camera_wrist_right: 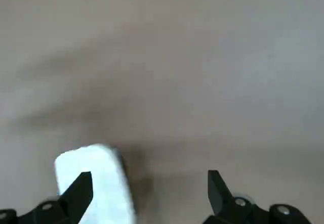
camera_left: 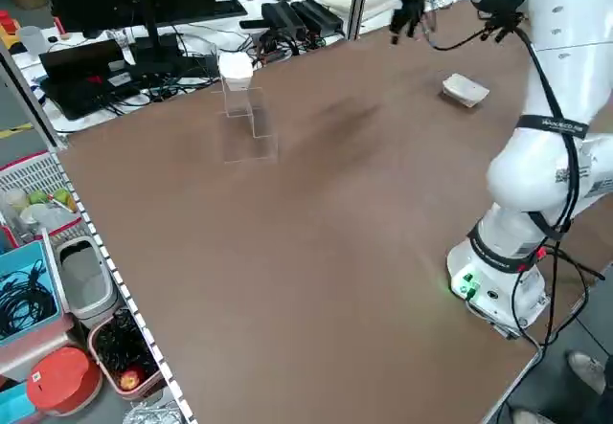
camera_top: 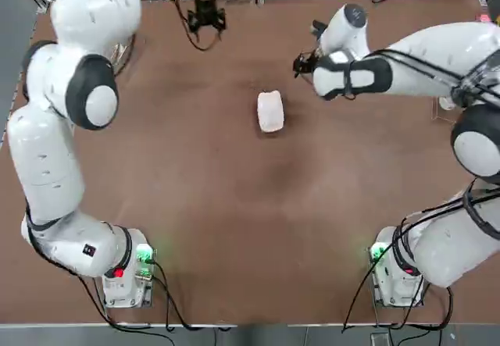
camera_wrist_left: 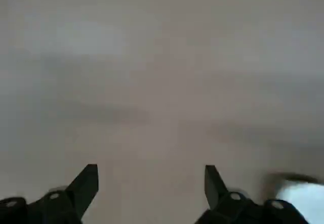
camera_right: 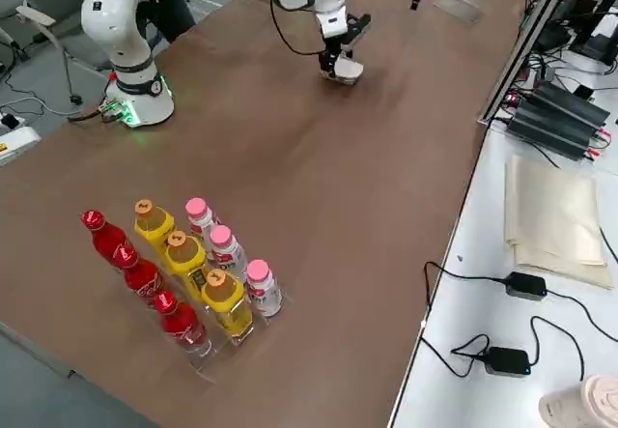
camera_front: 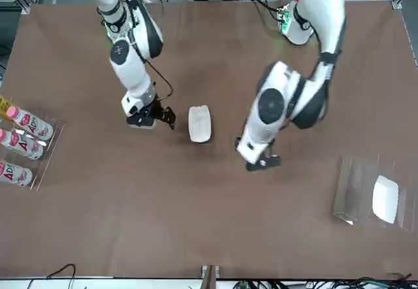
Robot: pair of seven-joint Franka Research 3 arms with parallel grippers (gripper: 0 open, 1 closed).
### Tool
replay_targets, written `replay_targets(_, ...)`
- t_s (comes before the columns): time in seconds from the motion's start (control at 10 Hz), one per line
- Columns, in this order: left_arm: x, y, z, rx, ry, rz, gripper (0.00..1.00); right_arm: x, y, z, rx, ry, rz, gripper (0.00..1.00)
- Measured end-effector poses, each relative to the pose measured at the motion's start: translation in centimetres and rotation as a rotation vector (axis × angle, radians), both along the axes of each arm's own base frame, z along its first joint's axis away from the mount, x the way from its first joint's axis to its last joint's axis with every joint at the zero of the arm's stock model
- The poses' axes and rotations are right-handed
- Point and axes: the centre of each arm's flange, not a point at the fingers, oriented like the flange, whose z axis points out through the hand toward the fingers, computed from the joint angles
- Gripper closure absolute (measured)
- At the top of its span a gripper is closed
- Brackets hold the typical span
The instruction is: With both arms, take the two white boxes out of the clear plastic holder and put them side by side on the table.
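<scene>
Has the brown surface (camera_front: pixel 196 227) underneath and, at the robot's left, the clear plastic holder (camera_front: pixel 349 194) on it. Holds left gripper (camera_wrist_left: pixel 152 166) nearer the holder, right gripper (camera_wrist_right: pixel 150 172) farther off, both with jaws apart. Leaves one white box (camera_front: pixel 385 199) in the holder, another (camera_front: pixel 200 124) lying between the grippers.

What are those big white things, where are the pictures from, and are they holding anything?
They're two robot arms. One camera looks down, one faces them across the table, two watch from the sides and two ride on the wrists. One white box lies mid-table; another sits in a clear holder on the robot's left. Bottles stand on its right. The left gripper and right gripper, above the table on either side of the first box, are open and hold nothing.
</scene>
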Motion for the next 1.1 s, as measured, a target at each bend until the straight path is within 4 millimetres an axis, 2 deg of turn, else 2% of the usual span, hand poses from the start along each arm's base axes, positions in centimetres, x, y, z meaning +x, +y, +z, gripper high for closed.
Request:
replay_targets(0.1, 1.7, 5.1, 0.3, 0.061, -0.007, -0.049, 0.08, -1.4, 2.0, -1.5, 0.010, -0.006, -0.010, 0.00)
replay_targets(0.2, 3.0, 10.2, 0.9, 0.112, -0.011, -0.095, 0.09, -2.2, 2.9, -2.9, 0.013, -0.016, -0.012, 0.00)
replay_targets(0.3, 4.0, 14.9, 1.6, 0.154, -0.008, -0.146, 0.10, -2.6, 3.0, -4.0, 0.012, -0.027, -0.011, 0.00)
replay_targets(0.5, 5.4, 22.9, 2.9, 0.213, -0.001, -0.239, 0.11, -3.5, 3.5, -5.3, 0.023, -0.043, -0.030, 0.02)
replay_targets(0.7, 6.7, 30.5, 3.0, 0.245, -0.035, -0.340, 0.12, -5.8, 6.0, -7.3, 0.054, -0.062, -0.052, 0.01)
replay_targets(0.8, 6.9, 33.6, 2.1, 0.271, -0.045, -0.384, 0.13, -6.5, 6.7, -8.4, 0.058, -0.068, -0.053, 0.01)
replay_targets(0.9, 7.0, 35.5, 0.9, 0.300, -0.043, -0.410, 0.16, -6.7, 6.7, -9.1, 0.056, -0.069, -0.055, 0.03)
replay_targets(1.0, 7.3, 36.6, -0.2, 0.320, -0.046, -0.436, 0.23, -6.6, 6.6, -9.5, 0.054, -0.073, -0.059, 0.04)
replay_targets(1.1, 7.6, 37.3, -1.4, 0.322, -0.051, -0.460, 0.25, -6.5, 6.4, -9.7, 0.056, -0.081, -0.062, 0.05)
